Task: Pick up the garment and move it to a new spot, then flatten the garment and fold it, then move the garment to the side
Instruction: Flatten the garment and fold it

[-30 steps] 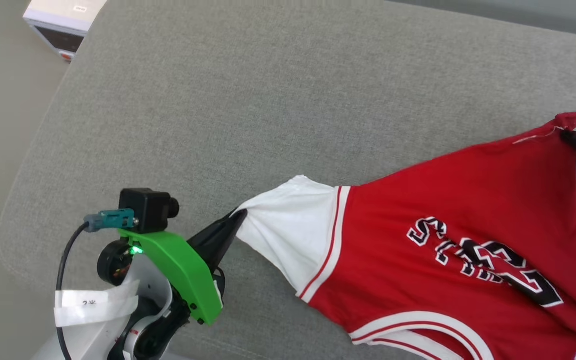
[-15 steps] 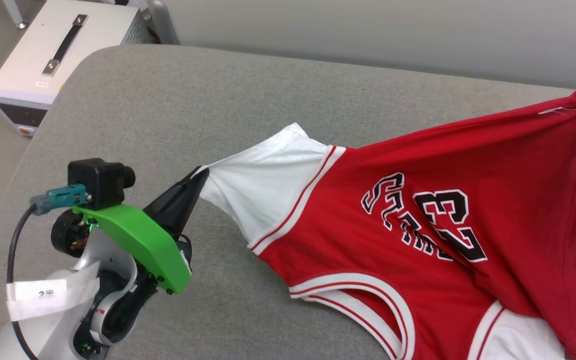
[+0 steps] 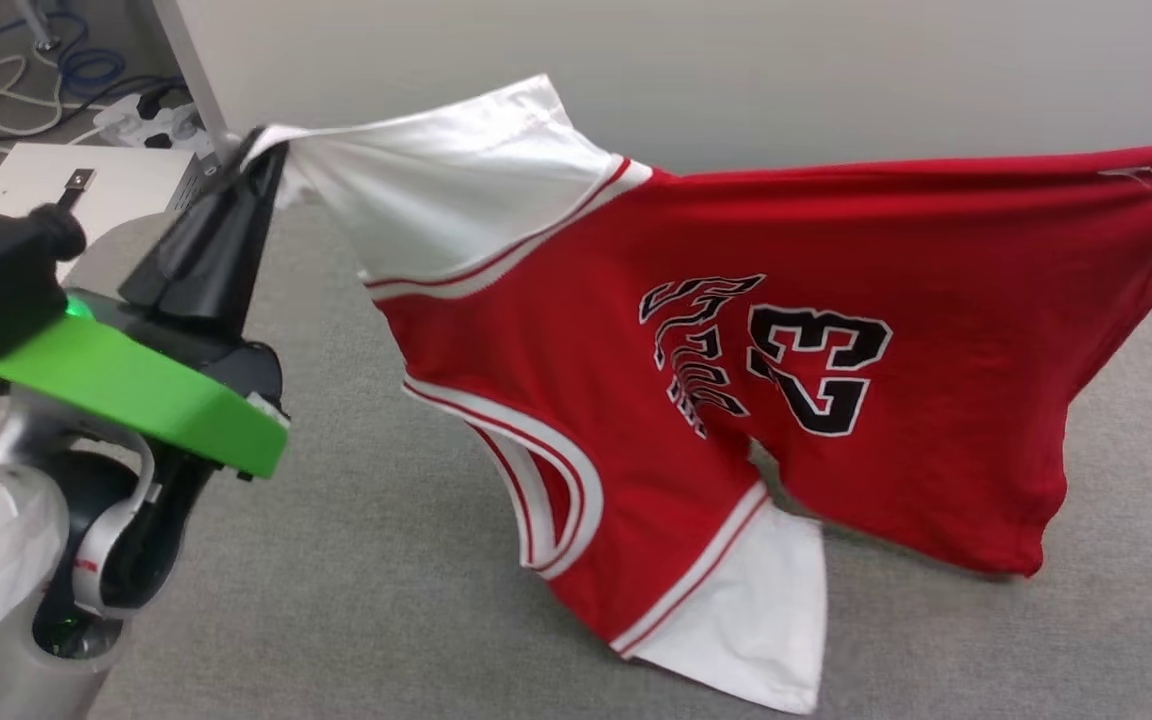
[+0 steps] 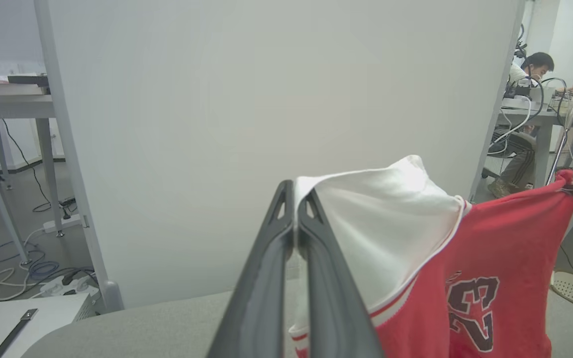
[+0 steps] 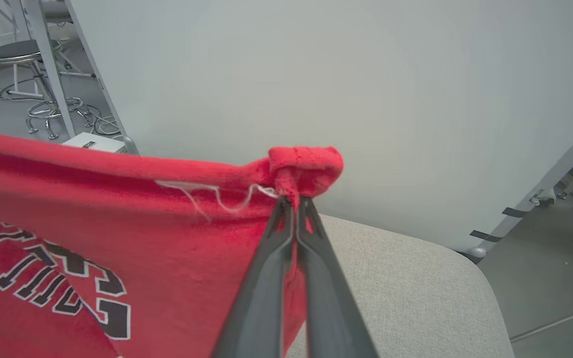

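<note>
Grey fabric cushion [image 3: 386, 600]: work surface. Garment [image 3: 936, 330], red jersey: hung taut above the cushion, lower white sleeve and hem touching it. Left gripper [image 3: 264, 152]: clenched on the upper white sleeve, over the cushion's left end. Right gripper [image 5: 292, 201]: pinching a red corner over its right end. Step judged: lift and carry; next calls for a level, taut lowering onto a fresh spot. One second earlier it lay mostly on the cushion.
</note>
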Tool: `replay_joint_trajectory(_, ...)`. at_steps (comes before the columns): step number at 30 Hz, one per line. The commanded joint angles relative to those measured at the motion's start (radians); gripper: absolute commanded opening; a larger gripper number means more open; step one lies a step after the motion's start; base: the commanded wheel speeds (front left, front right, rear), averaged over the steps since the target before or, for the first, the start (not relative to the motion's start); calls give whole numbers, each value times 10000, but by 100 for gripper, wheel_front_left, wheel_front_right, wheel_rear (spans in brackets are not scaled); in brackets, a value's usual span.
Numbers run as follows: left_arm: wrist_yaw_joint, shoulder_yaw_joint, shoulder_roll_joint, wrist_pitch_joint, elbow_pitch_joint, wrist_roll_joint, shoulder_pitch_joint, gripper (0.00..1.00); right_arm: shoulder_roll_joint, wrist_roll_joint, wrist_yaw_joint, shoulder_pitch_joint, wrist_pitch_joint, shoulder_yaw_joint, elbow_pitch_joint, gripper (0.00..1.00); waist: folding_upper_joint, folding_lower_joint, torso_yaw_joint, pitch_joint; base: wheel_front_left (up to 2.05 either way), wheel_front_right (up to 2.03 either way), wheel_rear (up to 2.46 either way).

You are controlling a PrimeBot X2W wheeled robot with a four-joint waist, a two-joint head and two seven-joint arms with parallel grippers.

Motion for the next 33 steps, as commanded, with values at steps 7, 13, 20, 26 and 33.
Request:
replay_joint_trajectory(7,120,311,579,-205,-622,940,-1102,0,356,-232,-11,335,68,-722,-1352,0,-1,0,-493,-309,0,0,0)
replay_joint_trajectory(13,60,458,755,-44,-871,1208,-2105,0,531,-429,-11,88,-24,-1164,-2022,0,-1,0,-585,64,0,0,0)
replay_joint_trajectory(20,-201,659,1144,465,-777,1274,-3511,0,714,-601,-11,-769,-585,-1737,-2262,0,-1,0,-651,1109,0,0,0)
replay_joint_trajectory(26,-765,736,1724,992,-168,1298,-4692,0,508,-775,-11,-1806,-1037,-1672,-1913,0,-1,0,-744,2320,0,0,0)
replay_joint_trajectory(33,-1665,620,2162,1272,1136,1597,-6688,0,107,-1360,-11,-3821,-1801,-974,-778,0,-1,0,-845,3949,0,0,0)
